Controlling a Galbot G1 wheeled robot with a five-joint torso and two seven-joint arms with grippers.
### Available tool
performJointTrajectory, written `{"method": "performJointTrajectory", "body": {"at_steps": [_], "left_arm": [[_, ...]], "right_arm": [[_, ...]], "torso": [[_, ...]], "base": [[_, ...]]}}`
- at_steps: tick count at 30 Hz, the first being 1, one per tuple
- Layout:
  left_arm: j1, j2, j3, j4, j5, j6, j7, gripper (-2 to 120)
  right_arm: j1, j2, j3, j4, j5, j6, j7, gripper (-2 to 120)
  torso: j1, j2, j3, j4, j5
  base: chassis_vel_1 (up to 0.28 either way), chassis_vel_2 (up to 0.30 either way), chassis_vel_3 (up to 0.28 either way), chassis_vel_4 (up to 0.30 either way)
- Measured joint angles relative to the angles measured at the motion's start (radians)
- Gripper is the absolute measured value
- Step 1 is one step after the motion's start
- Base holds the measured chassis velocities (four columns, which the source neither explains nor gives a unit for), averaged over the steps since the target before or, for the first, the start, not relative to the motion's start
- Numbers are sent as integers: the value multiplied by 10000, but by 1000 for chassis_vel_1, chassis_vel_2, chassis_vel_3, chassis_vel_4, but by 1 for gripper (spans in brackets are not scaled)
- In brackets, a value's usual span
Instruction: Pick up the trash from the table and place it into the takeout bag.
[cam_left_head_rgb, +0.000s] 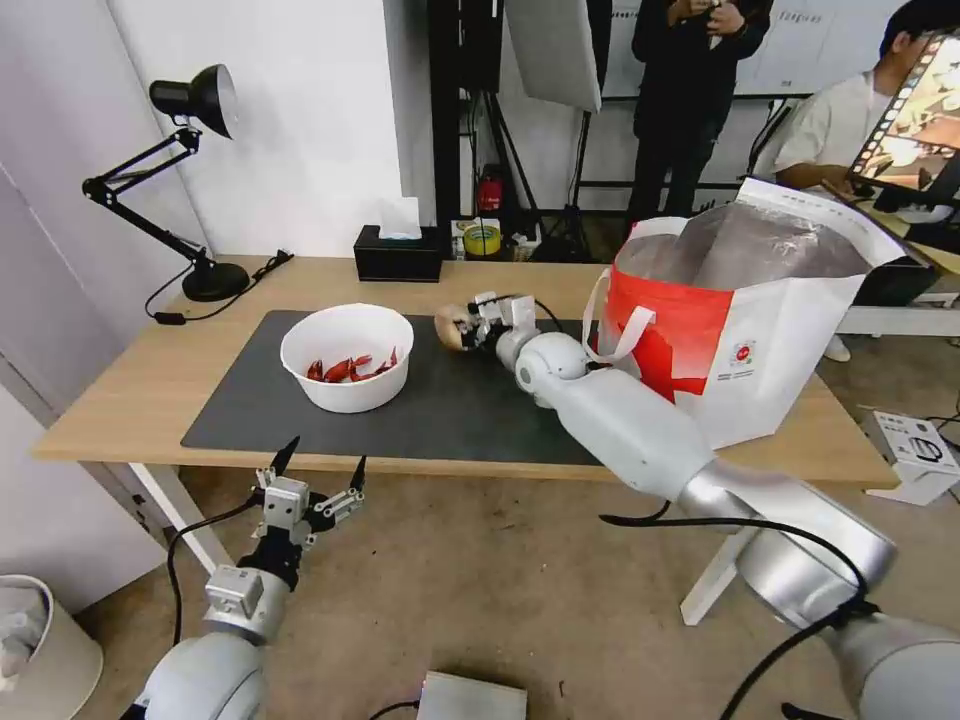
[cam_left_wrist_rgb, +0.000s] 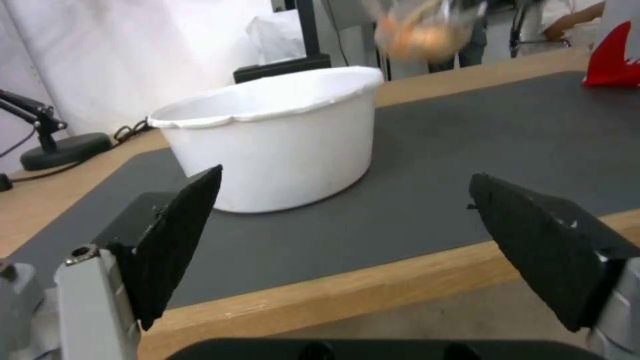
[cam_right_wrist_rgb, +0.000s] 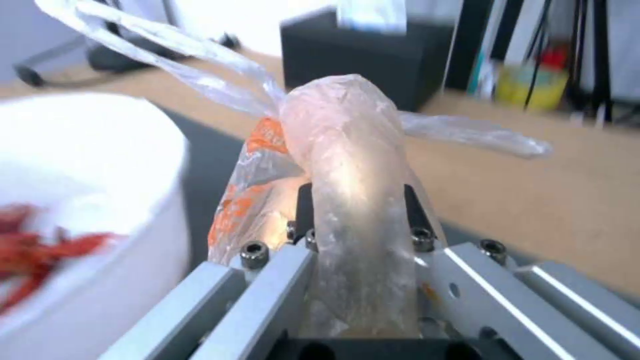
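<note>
Head view: right gripper (cam_left_head_rgb: 468, 327) clamped on the beige lump (cam_left_head_rgb: 450, 326), a knotted plastic bundle (cam_right_wrist_rgb: 347, 165), over the mat (cam_left_head_rgb: 450, 400) between bowl (cam_left_head_rgb: 347, 357) and bag (cam_left_head_rgb: 740, 320). Bowl of red shells sits at the lump's 8 o'clock; bag stands open at its 3 o'clock on the table (cam_left_head_rgb: 130, 400). Left gripper (cam_left_head_rgb: 318, 478) hangs off the table's front edge, fingers (cam_left_wrist_rgb: 175, 240) spread apart, at the bowl's 6 o'clock.

My left gripper (cam_left_wrist_rgb: 340, 240) is hovering with its black fingers (cam_left_wrist_rgb: 175, 235) spread wide at the table's (cam_left_wrist_rgb: 373, 285) front edge. The white bowl (cam_left_wrist_rgb: 280, 145) is sitting on the grey mat (cam_left_wrist_rgb: 467, 150) just ahead.
</note>
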Motion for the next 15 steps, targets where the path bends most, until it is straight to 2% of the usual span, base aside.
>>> {"method": "performJointTrajectory", "body": {"at_steps": [1, 5, 6, 8, 9, 12, 14, 15], "left_arm": [[0, 0, 0, 0, 0, 0, 0, 100], [16, -33, 15, -81, 1, 0, -9, 100], [16, -33, 15, -81, 1, 0, -9, 100], [75, -27, -30, -135, 1, 0, -14, 100], [75, -27, -30, -135, 1, 0, -14, 100], [109, -25, -75, -154, 1, 0, -19, 100], [109, -27, -74, -154, 1, 0, -20, 100], [111, -30, -72, -157, 2, 0, -22, 100]], "right_arm": [[0, 0, 0, 0, 0, 0, 0, 4], [-278, -919, 544, 2514, 89, -271, 1255, 4], [-278, -919, 544, 2514, 89, -271, 1255, 4], [-484, -1469, 1127, 3777, 340, -561, 2157, 4], [-484, -1469, 1127, 3777, 340, -561, 2157, 4], [-597, -2421, 1941, 5198, 657, -972, 3118, 4], [-597, -2597, 2061, 5382, 716, -1073, 3243, 4], [-595, -3300, 2474, 6031, 1018, -1494, 3677, 4]], "torso": [[0, 0, 0, 0, 0], [-1, 0, -1, 1, 0], [-1, 0, -1, 1, 0], [-1, 0, -1, 2, 1], [-1, 0, -1, 2, 1], [-1, 0, -1, 2, 2], [-1, 0, -1, 1, 3], [-1, 0, -1, 0, 2]], "base": [[0, 0, 0, 0], [0, 0, 0, 0], [0, 0, 0, 0], [0, 0, 0, 0], [0, 0, 0, 0], [0, 0, 0, 0], [0, 0, 0, 0], [0, 0, 0, 0]]}}
